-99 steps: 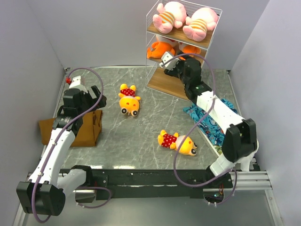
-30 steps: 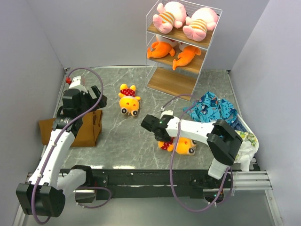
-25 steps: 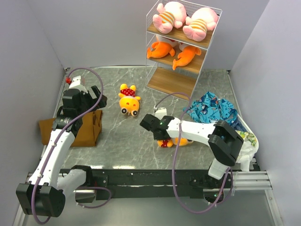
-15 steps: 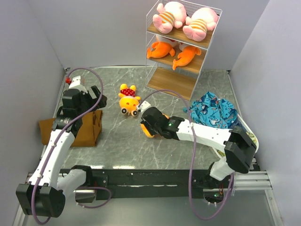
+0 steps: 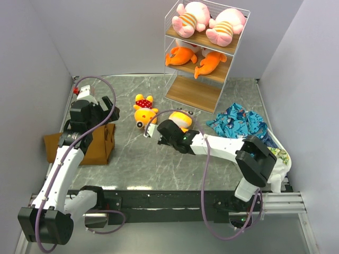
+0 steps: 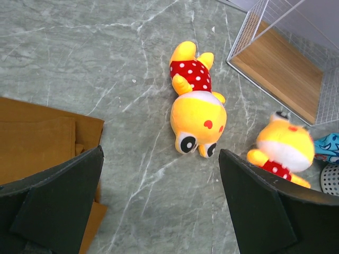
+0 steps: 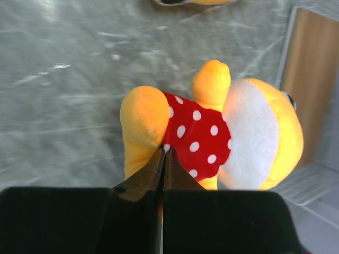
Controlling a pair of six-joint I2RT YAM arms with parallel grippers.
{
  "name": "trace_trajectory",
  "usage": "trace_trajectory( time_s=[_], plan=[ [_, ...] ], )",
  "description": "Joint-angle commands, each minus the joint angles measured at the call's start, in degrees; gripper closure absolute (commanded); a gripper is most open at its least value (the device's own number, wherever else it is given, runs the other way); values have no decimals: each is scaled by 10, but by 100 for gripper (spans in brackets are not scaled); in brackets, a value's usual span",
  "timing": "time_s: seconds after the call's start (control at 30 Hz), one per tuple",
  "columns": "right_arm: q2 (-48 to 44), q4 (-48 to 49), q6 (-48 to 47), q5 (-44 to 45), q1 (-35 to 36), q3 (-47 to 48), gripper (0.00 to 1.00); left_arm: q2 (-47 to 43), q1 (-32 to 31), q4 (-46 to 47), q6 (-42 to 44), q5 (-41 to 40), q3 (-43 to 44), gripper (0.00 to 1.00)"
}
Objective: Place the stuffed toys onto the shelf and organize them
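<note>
My right gripper (image 5: 175, 126) (image 7: 163, 151) is shut on a yellow stuffed toy in a red polka-dot shirt (image 5: 182, 117) (image 7: 212, 132) (image 6: 283, 151), pinching the shirt's edge by a leg, and holds it above the table middle. A second such yellow toy (image 5: 144, 114) (image 6: 196, 108) lies face up on the table, just left of it. The white wire shelf (image 5: 235, 50) stands at the back with two pink toys (image 5: 192, 18) on top and two orange fish toys (image 5: 180, 54) in the middle. Its bottom board (image 5: 193, 94) (image 6: 280, 79) is bare. My left gripper (image 5: 98, 108) (image 6: 161, 211) hangs open at the left, holding nothing.
A brown cloth (image 5: 95, 143) (image 6: 37, 143) lies under the left arm. A blue patterned cloth (image 5: 241, 121) is crumpled on the right, with a white object (image 5: 278, 164) beside the right arm's base. Grey walls close in on both sides and the back.
My right gripper closed on the yellow toy near the table's front, lifted it and carried it left and back toward the shelf. The left arm has not moved.
</note>
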Motion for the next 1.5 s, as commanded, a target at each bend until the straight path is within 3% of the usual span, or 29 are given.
trace_trajectory(
  time_s=[0.0, 0.23, 0.43, 0.6, 0.77, 0.93, 1.23, 1.47],
  plan=[
    [19, 66, -88, 50, -42, 32, 100, -18, -3, 15, 3, -16, -5, 4],
    [21, 161, -204, 26, -124, 26, 100, -17, -3, 11, 2, -18, -3, 4],
    [84, 174, -250, -20, -186, 76, 100, -29, -3, 11, 5, -47, -2, 4],
    [124, 236, -298, -4, -218, 81, 100, -41, -3, 17, 5, -56, -8, 4],
    [152, 232, -317, -14, -259, 109, 100, -38, -3, 15, 5, -54, -6, 4],
    [171, 247, -334, -9, -274, 113, 100, -41, -3, 14, 7, -53, -5, 3],
    [199, 255, -351, -2, -295, 133, 85, -43, -3, 14, 8, -56, -7, 4],
    [208, 254, -356, 27, -300, 133, 82, -53, -4, 18, 8, -62, -10, 4]
  ],
)
